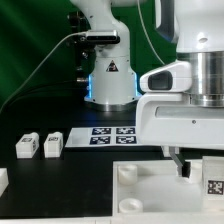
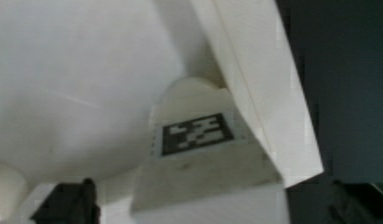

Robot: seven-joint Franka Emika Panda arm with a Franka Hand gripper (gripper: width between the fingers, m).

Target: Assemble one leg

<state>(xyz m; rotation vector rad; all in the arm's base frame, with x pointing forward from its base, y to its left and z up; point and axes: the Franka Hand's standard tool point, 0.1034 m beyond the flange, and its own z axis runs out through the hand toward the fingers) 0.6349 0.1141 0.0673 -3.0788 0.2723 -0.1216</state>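
A white tray-like piece [image 2: 99,90] is seen filling most of the wrist view, its broad flat surface lying ahead of the fingers. A raised white wall [image 2: 259,90] is seen running diagonally, beyond the finger on one side. A black-and-white square tag [image 2: 197,133] is shown on a greyer sloped face, just ahead of the gap between the two dark fingertips [image 2: 67,203]. The jaws are held apart, with the tagged block between them.
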